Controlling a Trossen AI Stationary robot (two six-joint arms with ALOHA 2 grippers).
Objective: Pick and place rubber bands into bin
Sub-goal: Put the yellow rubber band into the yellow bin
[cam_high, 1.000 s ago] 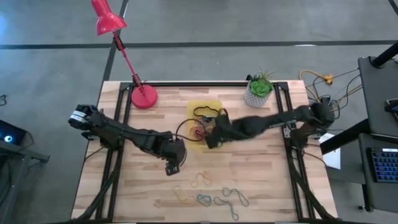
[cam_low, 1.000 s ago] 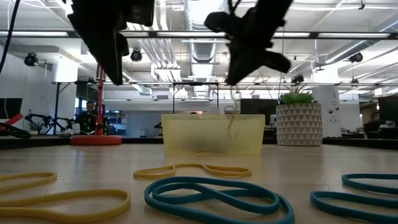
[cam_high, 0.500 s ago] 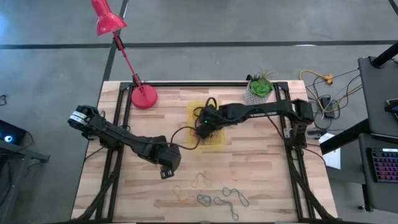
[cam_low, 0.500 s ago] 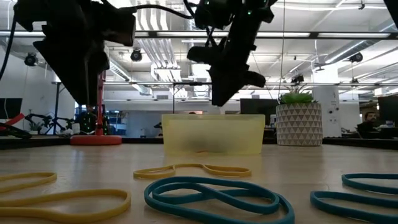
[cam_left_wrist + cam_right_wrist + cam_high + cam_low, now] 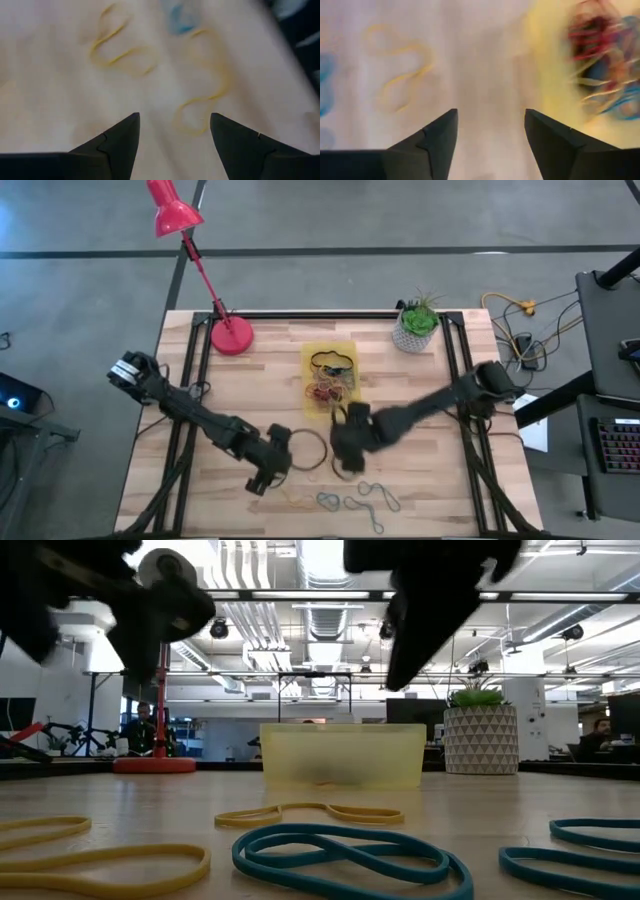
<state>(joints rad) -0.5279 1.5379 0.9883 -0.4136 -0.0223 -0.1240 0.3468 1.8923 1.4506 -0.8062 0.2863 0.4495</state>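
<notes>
1. The bin (image 5: 329, 378) sits on the table (image 5: 420, 480) between the red lamp base (image 5: 232, 336) and the plant pot (image 5: 414, 330), on the side away from the table's front edge. It holds a heap of bands (image 5: 325, 390) in red, black, yellow and blue.
2. Loose bands (image 5: 345, 500) lie on the wood well in front of the bin, near the front edge: yellow ones (image 5: 294, 495) toward the lamp's side, blue-green ones (image 5: 378, 496) toward the pot's side. The low view shows them flat on the wood, a yellow loop (image 5: 310, 812) nearest the bin and blue loops (image 5: 340, 850) closer to the camera.
3. The right gripper (image 5: 347, 442) hangs between the bin and the loose bands, its arm stretching back toward the pot's side of the table. Its wrist view shows the fingers (image 5: 435, 140) spread with nothing between them, the bin's heap on one side and a yellow loop (image 5: 400, 65) on the other.
4. The left gripper (image 5: 268, 468) is beside it, on the lamp's side and just short of the yellow bands; its arm runs back to the table's left edge. Its fingers (image 5: 117, 142) are also parted and empty, over bare wood with yellow loops (image 5: 200, 95) ahead.
5. Bare wood lies between the two grippers and the bin, and along both sides of the loose bands.
</notes>
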